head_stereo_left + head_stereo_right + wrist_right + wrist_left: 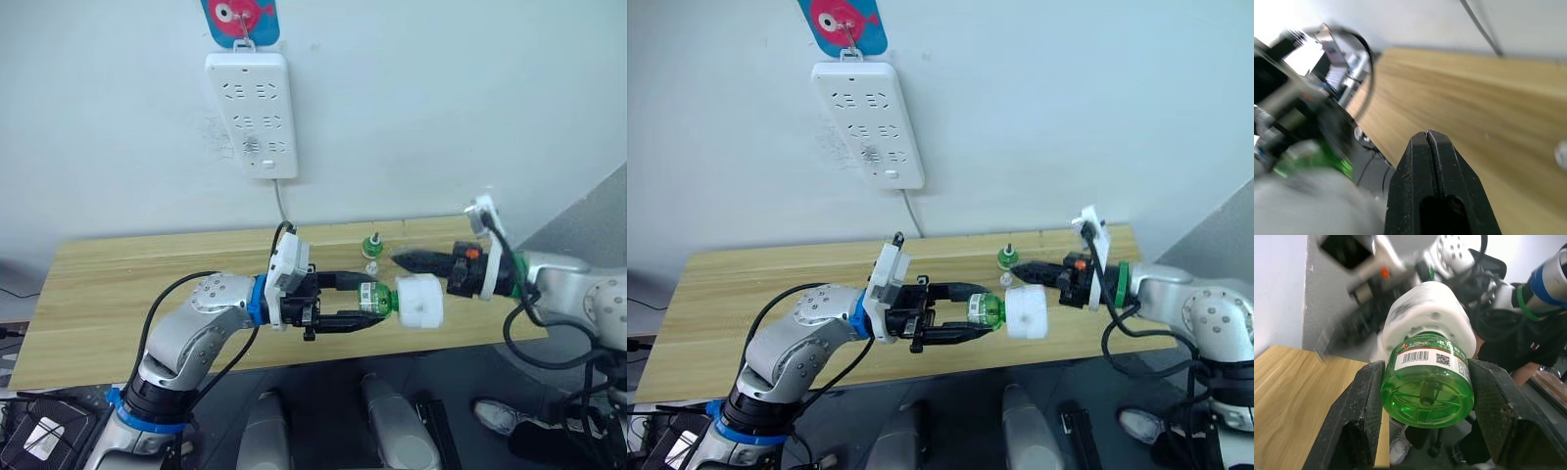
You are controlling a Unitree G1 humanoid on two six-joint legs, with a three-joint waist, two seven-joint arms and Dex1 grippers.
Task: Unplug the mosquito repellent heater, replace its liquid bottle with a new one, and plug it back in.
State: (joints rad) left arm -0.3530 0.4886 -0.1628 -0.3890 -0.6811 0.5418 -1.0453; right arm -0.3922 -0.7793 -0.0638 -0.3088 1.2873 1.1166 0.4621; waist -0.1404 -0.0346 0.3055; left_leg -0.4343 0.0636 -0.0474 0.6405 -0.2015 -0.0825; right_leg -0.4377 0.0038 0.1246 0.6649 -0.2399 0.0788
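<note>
We saw the left end effector (364,306) closed on a green liquid bottle (1427,387), with one black finger pressed on each side of the bottle body. The bottle lay horizontal in the air, just in front of the front edge of the wooden worktop (127,294). The bottle neck went into the mosquito repellent heater (419,301), a white rounded unit that sat on the far end of the bottle, so the two parts were joined. In the left wrist view we looked at the round bottom of the bottle, and the white heater (1425,316) stood directly behind it.

The right end effector (404,258) was closed on nothing; in the right wrist view its two fingers (1437,186) touched each other along their length. It was in the air just beside the heater, over the front right part of the worktop, and its tips pointed toward the left arm. We could not tell if it touched the heater.

A second small green bottle (372,243) stood upright on the worktop near the back edge, behind the held bottle. A white power strip (252,115) hung on the wall above the worktop, under a blue and pink hook plate (240,18), and its cable (282,204) ran down to the back edge.
</note>
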